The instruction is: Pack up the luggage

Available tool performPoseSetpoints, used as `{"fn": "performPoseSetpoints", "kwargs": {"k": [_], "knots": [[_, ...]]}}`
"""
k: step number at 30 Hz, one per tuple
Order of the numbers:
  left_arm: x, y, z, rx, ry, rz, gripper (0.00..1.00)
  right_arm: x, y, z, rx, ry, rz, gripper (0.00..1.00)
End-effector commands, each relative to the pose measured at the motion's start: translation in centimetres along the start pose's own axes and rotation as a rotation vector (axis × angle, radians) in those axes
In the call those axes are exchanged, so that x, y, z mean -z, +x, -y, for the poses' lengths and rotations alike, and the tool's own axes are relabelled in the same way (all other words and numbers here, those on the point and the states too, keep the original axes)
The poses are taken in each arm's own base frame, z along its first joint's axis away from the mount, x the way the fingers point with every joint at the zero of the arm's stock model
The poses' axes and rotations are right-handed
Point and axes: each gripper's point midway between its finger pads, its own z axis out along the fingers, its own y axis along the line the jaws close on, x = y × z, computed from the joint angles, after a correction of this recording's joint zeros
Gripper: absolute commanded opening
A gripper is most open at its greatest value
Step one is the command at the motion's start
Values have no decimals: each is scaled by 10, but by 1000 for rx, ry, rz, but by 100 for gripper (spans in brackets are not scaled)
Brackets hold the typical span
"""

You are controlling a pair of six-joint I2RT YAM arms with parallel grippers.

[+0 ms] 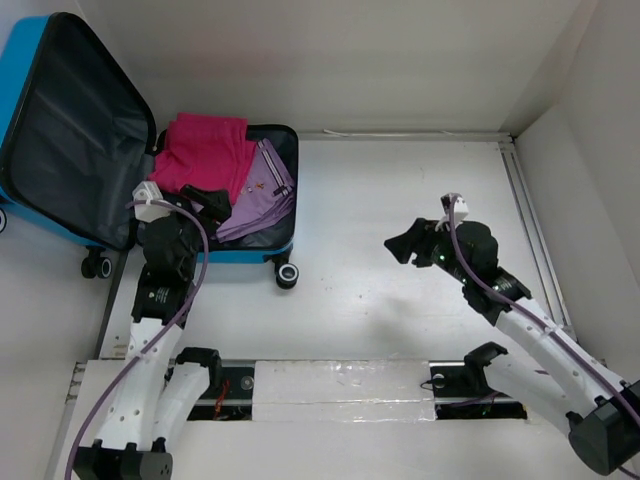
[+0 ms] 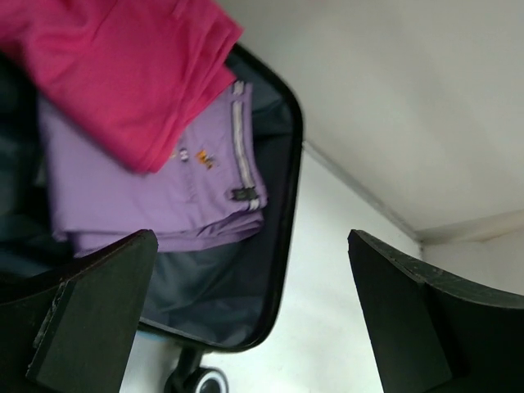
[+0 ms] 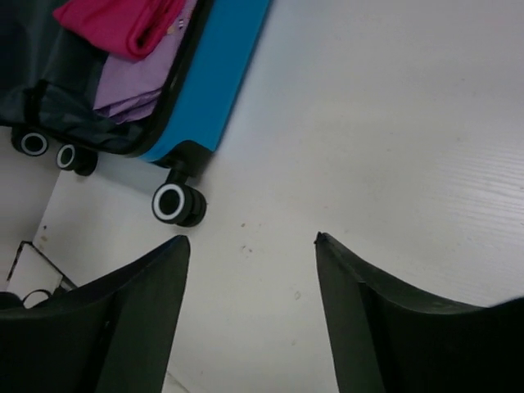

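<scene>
- White desk (image 1: 380, 190) held the luggage (image 1: 70, 130) at its far-left corner, lid open, with a pink garment (image 1: 205, 150) atop a purple garment (image 1: 262, 190) inside.
- Left end effector (image 1: 213, 203) hovered over the luggage's near edge, fingers apart.
- Right end effector (image 1: 405, 245) hung above bare desk toward the right edge, fingers apart.

The suitcase (image 3: 221, 65) had a smooth, hard blue plastic shell with a slight sheen (wheels (image 3: 170, 203) of black plastic or rubber, hard to tell which). Its lining (image 1: 80, 130) was dark, wrinkled fabric. The pink garment (image 1: 205, 150) and purple garment (image 1: 262, 190) were soft matt cloth. The table (image 1: 400, 200) looked matt white and faintly grained.
</scene>
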Motion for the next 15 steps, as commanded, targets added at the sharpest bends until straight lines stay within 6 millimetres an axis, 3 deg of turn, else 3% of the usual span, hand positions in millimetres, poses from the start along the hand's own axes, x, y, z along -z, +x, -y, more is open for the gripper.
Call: {"fn": "performPoseSetpoints", "kwargs": {"k": [1, 4, 10, 15], "knots": [[11, -13, -4, -26, -55, 17, 100, 4, -30, -41, 86, -94, 71, 69], [20, -16, -12, -17, -83, 40, 100, 9, -39, -57, 122, -128, 88, 77], [50, -31, -35, -1, -162, 143, 100, 9, -28, -68, 143, -163, 68, 78], [42, -27, -47, 66, -228, 158, 100, 8, -16, -75, 152, -189, 46, 78]]}}
